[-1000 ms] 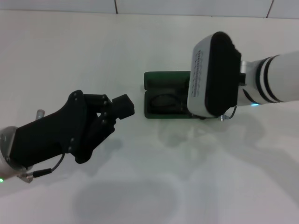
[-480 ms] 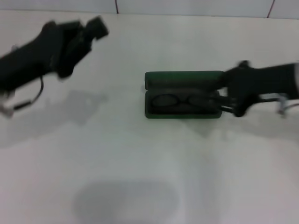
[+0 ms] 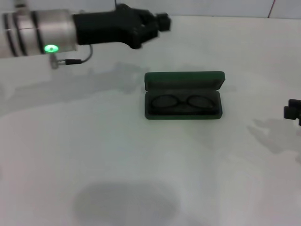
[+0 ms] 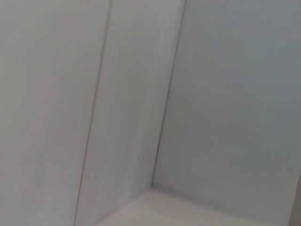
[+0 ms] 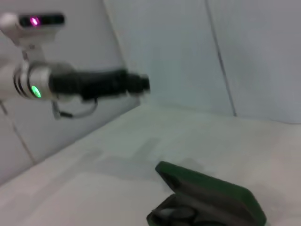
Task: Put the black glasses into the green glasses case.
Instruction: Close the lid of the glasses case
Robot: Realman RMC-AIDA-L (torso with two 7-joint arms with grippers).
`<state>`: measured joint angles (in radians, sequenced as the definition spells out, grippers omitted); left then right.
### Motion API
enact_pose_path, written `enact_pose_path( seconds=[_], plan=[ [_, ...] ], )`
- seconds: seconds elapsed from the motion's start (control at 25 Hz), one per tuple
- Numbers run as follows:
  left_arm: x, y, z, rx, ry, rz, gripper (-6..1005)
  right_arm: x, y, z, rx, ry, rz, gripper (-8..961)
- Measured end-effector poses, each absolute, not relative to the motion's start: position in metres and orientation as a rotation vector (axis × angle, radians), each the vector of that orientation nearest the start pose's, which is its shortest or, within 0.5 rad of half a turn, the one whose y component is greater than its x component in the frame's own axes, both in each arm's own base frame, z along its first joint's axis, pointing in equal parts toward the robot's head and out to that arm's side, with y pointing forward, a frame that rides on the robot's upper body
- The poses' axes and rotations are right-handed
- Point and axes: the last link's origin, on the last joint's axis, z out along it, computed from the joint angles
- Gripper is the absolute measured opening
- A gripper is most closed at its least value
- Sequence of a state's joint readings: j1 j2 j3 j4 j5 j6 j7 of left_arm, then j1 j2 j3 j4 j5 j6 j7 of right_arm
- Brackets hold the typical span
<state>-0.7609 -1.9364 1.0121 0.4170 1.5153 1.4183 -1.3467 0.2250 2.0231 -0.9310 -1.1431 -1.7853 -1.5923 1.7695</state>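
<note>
One green glasses case (image 3: pixel 183 95) sits open near the middle of the white desk (image 3: pixel 141 165). Its lid stands up at the back. One pair of black glasses (image 3: pixel 181 102) lies flat inside the bottom half of the case, with two small oval lenses side by side.

There are two hands. The left hand (image 3: pixel 160 22) is up high near the middle of the back of the desk, well apart from the case. It holds nothing, and I cannot tell if its fingers are apart or together. A green light (image 3: pixel 49 48) glows on its arm. Only a small black bit of the right hand (image 3: pixel 293 112) shows at the right edge, away from the case, and I cannot tell if it is apart or together.

In the right wrist view, the case (image 5: pixel 211 200) is open with the glasses (image 5: pixel 181 215) inside, and the left hand (image 5: pixel 141 84) is up over the desk (image 5: pixel 117 155) beyond it.
</note>
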Motion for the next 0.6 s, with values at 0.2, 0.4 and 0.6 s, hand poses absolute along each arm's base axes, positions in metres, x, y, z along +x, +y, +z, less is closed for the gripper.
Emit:
enact_pose_path(
  seconds=[0.2,0.4,0.6],
  plan=[
    [-0.174,0.414,-0.023,-2.741,-0.463,-0.694,134,0.279,0.292,0.067,-2.563,0.765,0.778,238],
    [-0.169,0.417,-0.050,-2.765,-0.444,-0.534,126,0.277,0.299,0.061,-2.556,0.744,0.814,240],
    [-0.172,0.416,-0.059,-2.763,-0.451,-0.485,132,0.276,0.306,0.063,-2.512,0.707,0.850,241]
  ],
)
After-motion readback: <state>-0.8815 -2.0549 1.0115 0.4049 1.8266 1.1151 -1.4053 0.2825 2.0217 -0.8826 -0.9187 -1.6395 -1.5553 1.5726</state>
